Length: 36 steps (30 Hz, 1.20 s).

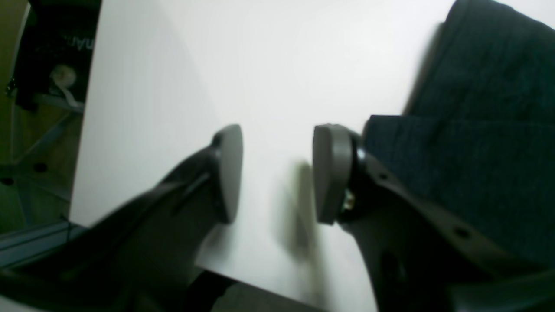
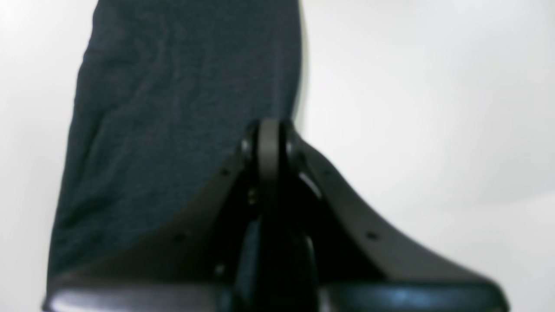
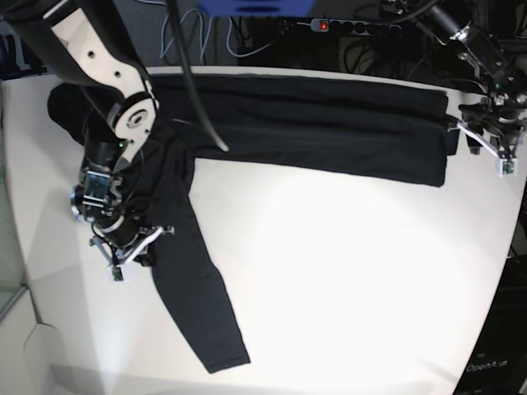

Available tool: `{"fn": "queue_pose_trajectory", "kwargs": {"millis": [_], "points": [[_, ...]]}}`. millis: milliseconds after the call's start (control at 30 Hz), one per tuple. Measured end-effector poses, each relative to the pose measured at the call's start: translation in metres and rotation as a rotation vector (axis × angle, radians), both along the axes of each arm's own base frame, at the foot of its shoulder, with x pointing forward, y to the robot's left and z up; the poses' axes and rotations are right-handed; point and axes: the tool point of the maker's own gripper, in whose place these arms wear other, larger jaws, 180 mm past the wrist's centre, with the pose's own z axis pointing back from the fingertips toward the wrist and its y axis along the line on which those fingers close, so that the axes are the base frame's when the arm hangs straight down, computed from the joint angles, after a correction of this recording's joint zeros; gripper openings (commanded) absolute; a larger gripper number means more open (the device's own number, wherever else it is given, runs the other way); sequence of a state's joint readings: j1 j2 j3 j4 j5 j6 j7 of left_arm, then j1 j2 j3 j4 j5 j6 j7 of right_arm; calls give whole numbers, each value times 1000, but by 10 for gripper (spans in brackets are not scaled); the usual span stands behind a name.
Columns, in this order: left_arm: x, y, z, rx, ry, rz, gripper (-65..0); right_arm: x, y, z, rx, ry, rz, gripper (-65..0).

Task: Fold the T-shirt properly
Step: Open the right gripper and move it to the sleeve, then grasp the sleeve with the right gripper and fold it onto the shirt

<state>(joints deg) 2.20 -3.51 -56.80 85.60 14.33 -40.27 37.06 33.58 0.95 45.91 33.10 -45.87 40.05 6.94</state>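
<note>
At the left of the base view, the right gripper (image 3: 132,249) sits pressed together on the sleeve of the plain black long-sleeved T-shirt (image 3: 313,123) spread across the white table (image 3: 346,280).
Sleeve fold in hand; next, I judge, lift and carry it onto the body. The left gripper (image 1: 277,173) stands spread, empty, at the hem. No legible writing.

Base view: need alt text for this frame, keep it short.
A black long-sleeved T-shirt lies on a white table, its body folded into a long band along the far edge and one sleeve trailing toward the near edge. The right gripper is shut at that sleeve's edge; the left gripper sits open beside the band's end.
</note>
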Motion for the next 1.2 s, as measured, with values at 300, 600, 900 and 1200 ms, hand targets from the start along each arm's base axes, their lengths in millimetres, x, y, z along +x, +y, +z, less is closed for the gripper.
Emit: {"fn": "queue_pose_trajectory", "kwargs": {"millis": [300,600,900,1200], "points": [[-3,3,-1,14,17,0,-389,-13,14,9,6,-127,-16,-650],[-6,5,-3,40,51,-5,-389,-24,-17,78,-149,-347,-116,-650],[1,4,0,43,35,-6,-389,-83,9,66,-191,-345,-24,-650],[4,3,1,45,26,-13,-389,-143,90,86,-166,-410,213,-650]]}}
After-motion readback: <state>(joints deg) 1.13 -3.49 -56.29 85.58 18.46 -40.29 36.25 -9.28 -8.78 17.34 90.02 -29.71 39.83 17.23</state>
